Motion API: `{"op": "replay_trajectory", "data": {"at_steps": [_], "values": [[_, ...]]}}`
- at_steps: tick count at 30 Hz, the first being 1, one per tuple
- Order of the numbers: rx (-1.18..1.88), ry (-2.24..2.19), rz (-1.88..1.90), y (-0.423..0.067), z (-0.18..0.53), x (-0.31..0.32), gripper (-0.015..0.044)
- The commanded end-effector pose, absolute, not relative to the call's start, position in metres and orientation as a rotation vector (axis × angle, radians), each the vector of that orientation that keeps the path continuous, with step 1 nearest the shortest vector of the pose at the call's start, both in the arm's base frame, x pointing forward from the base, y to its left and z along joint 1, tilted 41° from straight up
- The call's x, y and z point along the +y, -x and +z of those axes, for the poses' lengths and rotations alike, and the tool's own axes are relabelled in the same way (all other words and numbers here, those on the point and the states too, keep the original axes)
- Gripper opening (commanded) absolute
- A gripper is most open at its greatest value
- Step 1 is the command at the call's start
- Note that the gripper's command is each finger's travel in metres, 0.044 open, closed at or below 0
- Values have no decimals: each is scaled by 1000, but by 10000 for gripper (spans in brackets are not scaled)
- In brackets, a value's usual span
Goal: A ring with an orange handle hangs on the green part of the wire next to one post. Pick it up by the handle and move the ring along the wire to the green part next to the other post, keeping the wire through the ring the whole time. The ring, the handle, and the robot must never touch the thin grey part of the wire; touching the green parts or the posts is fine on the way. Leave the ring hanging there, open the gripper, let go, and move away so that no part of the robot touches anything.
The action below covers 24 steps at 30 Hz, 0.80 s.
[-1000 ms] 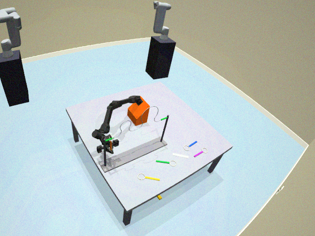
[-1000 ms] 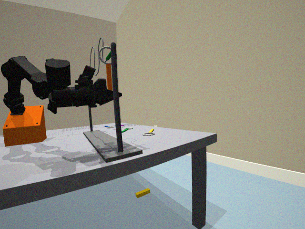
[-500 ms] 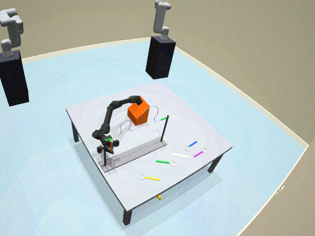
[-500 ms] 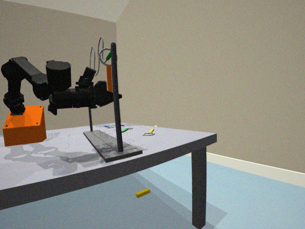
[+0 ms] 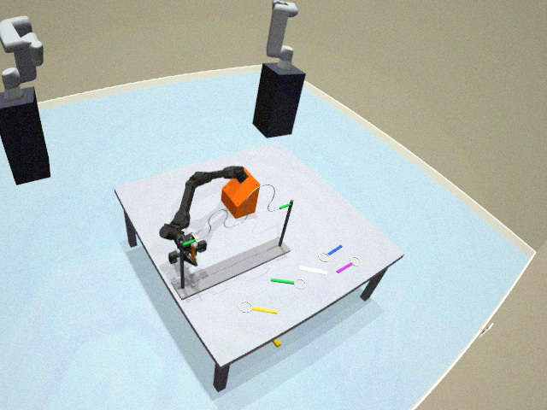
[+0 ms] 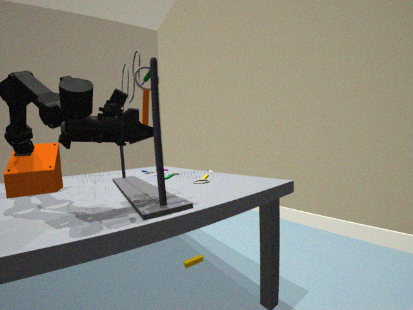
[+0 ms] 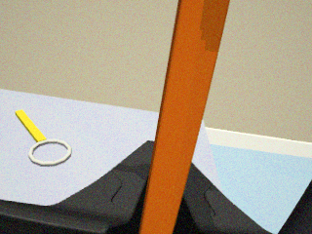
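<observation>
Left to right: the arm's orange base block [image 5: 238,196] stands near the far edge of the bench [image 5: 308,176], and the dark arm [image 5: 191,190] reaches from it toward the left corner. There the gripper [image 5: 191,256] is pinched on the orange handle [image 6: 145,106], which hangs almost upright beside the near post [image 6: 156,133]; in the wrist view the handle [image 7: 178,136] runs up between the two dark fingers. The ring [image 6: 141,77] above it encircles the green wire section [image 6: 146,76] at that post's top. The thin grey wire [image 5: 265,194] undulates toward the far post [image 5: 285,222] with its own green section [image 5: 285,205], both posts rising from a grey base plate [image 5: 265,254]. Toward the right corner lie spare rings with yellow [image 5: 264,310], green [image 5: 281,280], blue [image 5: 334,249] and magenta [image 5: 344,267] handles, and a plain white bar.
</observation>
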<state>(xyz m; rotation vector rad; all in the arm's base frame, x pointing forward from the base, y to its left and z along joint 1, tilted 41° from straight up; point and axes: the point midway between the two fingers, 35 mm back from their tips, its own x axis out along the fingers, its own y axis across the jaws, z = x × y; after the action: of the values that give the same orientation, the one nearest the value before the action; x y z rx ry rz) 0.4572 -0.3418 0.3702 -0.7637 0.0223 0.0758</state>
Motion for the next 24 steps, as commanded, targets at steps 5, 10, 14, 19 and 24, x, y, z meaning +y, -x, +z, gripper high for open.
{"op": "replay_trajectory", "data": {"at_steps": [5, 10, 14, 19, 24], "values": [[146, 767, 27, -439, 365, -337, -150], [227, 767, -4, -428, 363, -333, -150], [292, 764, -29, -419, 362, -330, -150], [393, 754, -65, -405, 361, -322, -150], [448, 733, -79, -397, 358, -315, -150]]}}
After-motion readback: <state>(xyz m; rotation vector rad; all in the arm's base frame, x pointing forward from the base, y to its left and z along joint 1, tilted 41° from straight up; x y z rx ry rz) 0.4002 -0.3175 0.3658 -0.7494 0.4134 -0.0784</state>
